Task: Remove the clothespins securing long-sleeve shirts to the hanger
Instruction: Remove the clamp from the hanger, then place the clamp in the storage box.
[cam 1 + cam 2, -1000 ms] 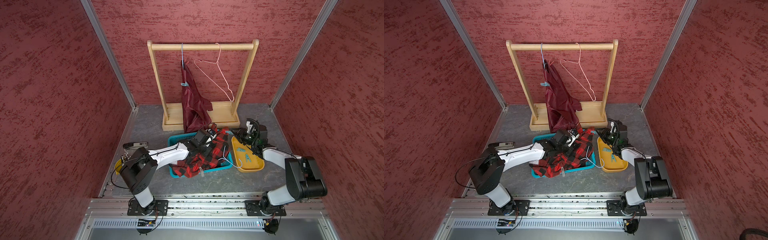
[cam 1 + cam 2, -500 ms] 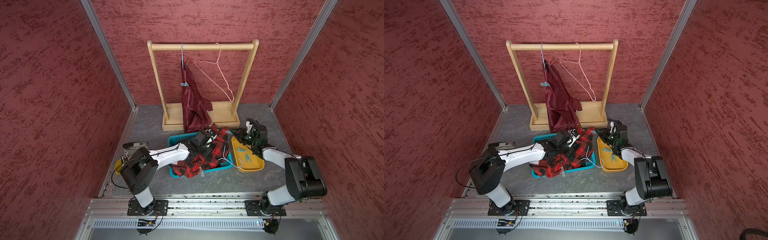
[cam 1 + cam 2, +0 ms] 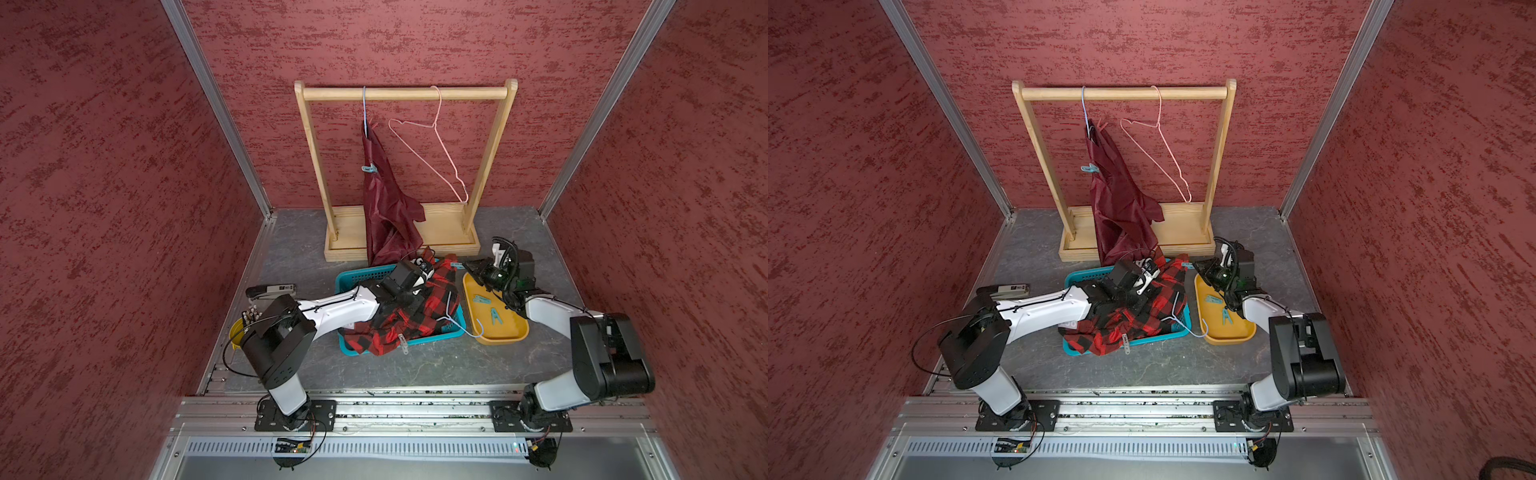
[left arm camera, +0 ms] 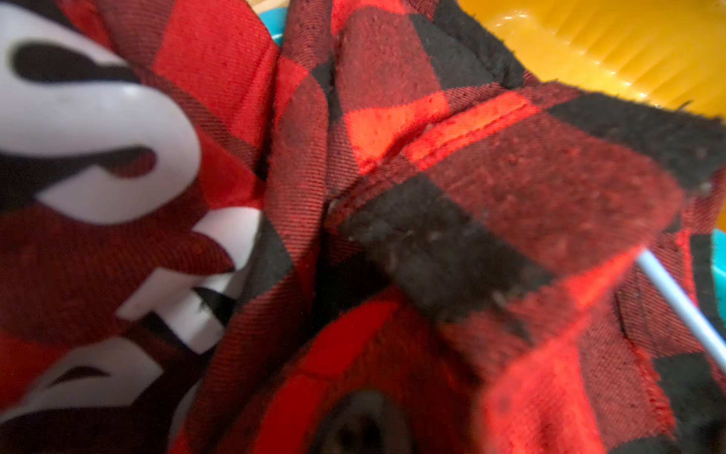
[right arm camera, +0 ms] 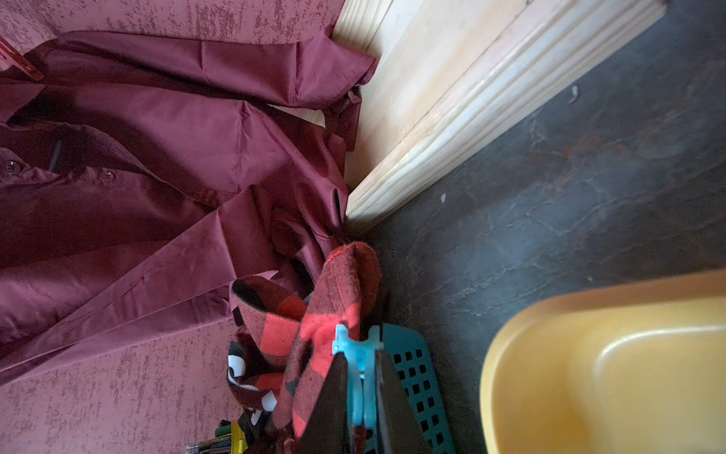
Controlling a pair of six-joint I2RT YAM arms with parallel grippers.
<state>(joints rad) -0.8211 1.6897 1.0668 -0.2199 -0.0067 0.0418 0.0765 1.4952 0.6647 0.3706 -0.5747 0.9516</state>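
Only in both top views: a wooden rack (image 3: 405,93) along the far edge of the table (image 3: 299,257), carrying a blue hanger (image 3: 365,108) draped with the maroon shirt (image 3: 388,216) and a bare pink hanger (image 3: 432,153). Mid-table, a teal basket (image 3: 347,282) heaped with the plaid shirt (image 3: 415,320); just beside it, toward the right edge, a yellow tray (image 3: 511,332).

Settled by the right wrist view alone: right end effector (image 5: 360,365) clamped on a blue clothespin (image 5: 345,342), dark fingers (image 5: 330,405) pressed against both its sides. Clipped to a plaid fold at the basket's far right corner, near the tray's rim. From above, small and half hidden.

Brought close by the left wrist view alone: left end effector (image 4: 204,204), hidden fingers (image 4: 118,129) drawn near each other with a fold of the plaid shirt pinched between. Beside the cloth, a pale hanger wire (image 4: 679,298), from above seen poking out toward the tray.

Counted:
- Shirts in sight, two.
- Hangers, three.
- Clothespins, at least five: the blue clothespin in the grip, a teal clothespin (image 3: 369,168) on the maroon shirt, a grey clothespin (image 3: 402,343) on the plaid hem at the basket's near edge, and two tray clothespins (image 3: 495,316). Perhaps a third there, too small to tell.
- End effectors, two.
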